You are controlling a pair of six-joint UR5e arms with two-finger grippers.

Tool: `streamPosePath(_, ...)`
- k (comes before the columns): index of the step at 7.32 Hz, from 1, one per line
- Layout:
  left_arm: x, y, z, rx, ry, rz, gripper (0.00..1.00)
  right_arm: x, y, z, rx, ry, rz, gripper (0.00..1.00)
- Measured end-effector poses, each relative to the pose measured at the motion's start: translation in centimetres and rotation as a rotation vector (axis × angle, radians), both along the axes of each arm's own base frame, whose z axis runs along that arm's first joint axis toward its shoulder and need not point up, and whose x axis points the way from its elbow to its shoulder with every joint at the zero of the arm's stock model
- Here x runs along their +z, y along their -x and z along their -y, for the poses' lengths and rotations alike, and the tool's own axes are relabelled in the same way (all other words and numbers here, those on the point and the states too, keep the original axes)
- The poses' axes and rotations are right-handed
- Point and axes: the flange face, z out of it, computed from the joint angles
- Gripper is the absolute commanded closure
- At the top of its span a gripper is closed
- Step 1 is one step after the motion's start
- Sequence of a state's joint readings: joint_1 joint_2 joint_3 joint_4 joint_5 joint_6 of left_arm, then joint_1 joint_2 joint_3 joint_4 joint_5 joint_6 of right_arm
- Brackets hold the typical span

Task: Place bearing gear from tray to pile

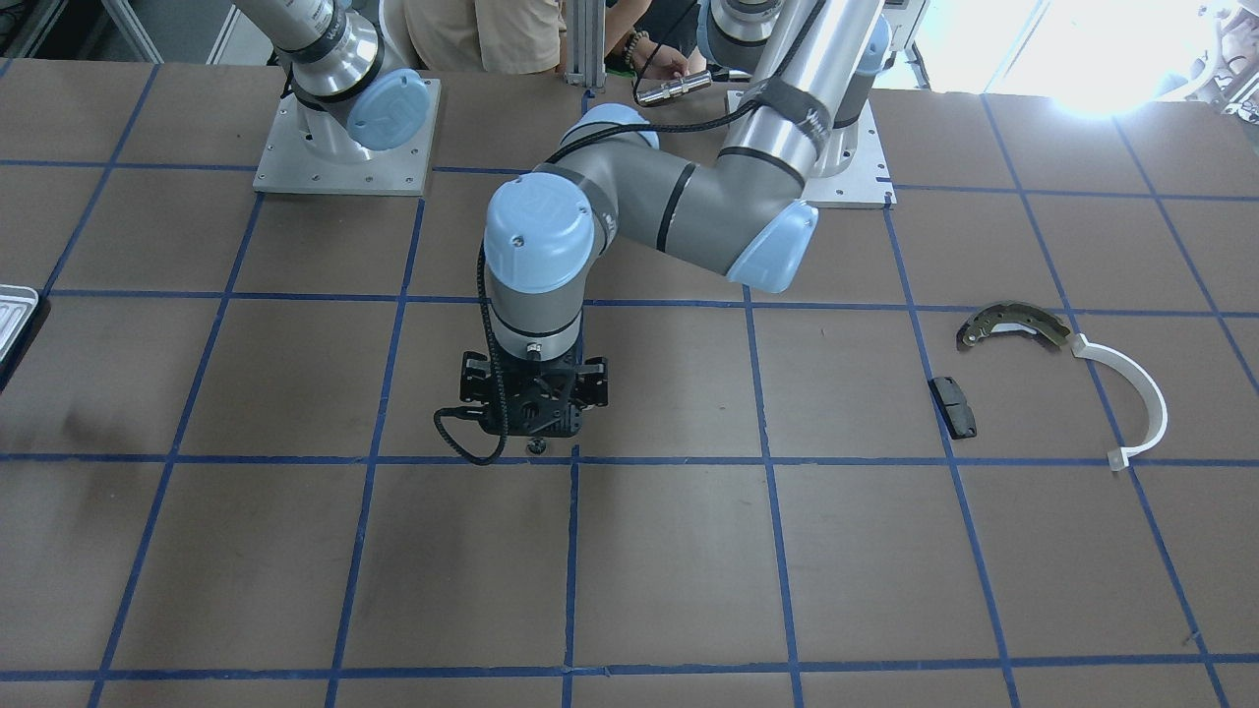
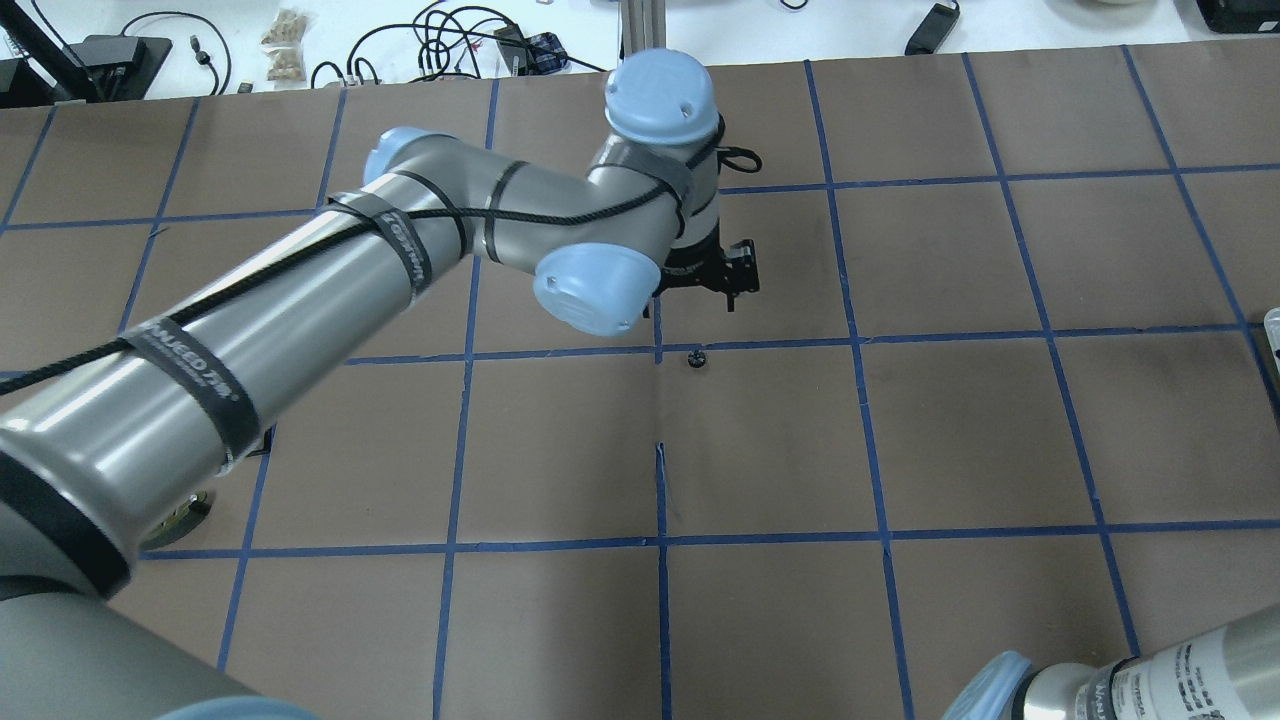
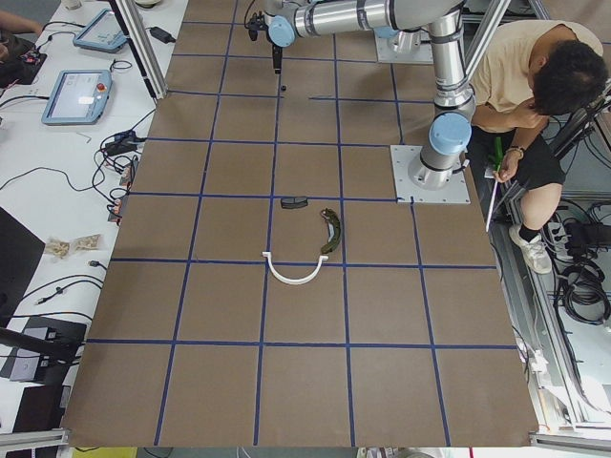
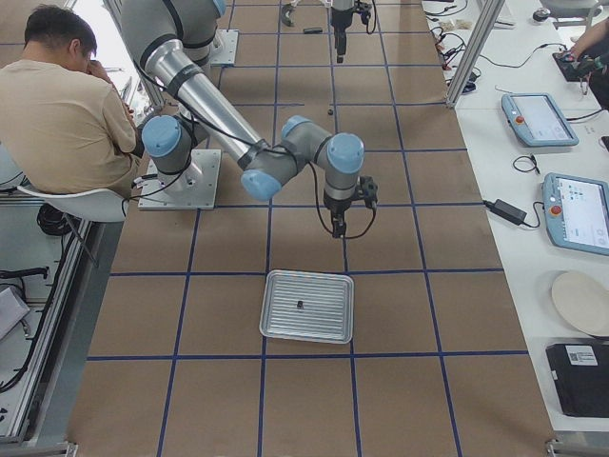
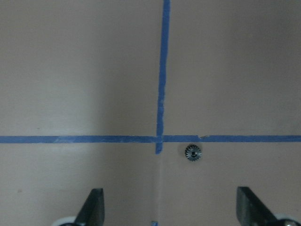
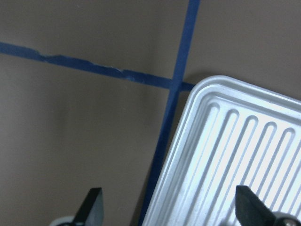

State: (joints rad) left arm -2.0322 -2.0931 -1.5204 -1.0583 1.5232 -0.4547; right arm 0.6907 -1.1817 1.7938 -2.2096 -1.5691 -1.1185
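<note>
A small dark bearing gear lies on the brown table beside a blue tape crossing; it also shows in the front view and the overhead view. My left gripper hangs above it, open and empty, fingers either side. The silvery ribbed tray lies under my open, empty right gripper, which sits over the tray's corner. In the exterior right view a small dark piece lies in the tray. The pile is an olive brake shoe, a white arc and a black pad.
Blue tape lines grid the brown table. The two arm bases stand at the robot's side. A seated person is behind the bases. Screens and cables lie on a side bench.
</note>
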Motion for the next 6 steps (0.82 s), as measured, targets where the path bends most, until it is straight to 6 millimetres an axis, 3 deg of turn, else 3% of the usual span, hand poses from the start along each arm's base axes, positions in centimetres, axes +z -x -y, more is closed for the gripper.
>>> streamPosePath(2,-5.0,1.9,-0.6,-0.013,-0.002,0.010,0.00,-2.6,3.6,-2.4,0.049,-0.017,0.023,0.00)
streamPosePath(4,-6.9,1.9,0.0,-0.001,0.023,0.006,0.00,-4.3,5.9,-4.3,0.067,-0.030,0.044,0.03)
streamPosePath(6,-8.2,1.3,-0.1,0.012,0.022,0.054,0.00,-5.0,7.3,-5.6,0.064,-0.033,0.052,0.14)
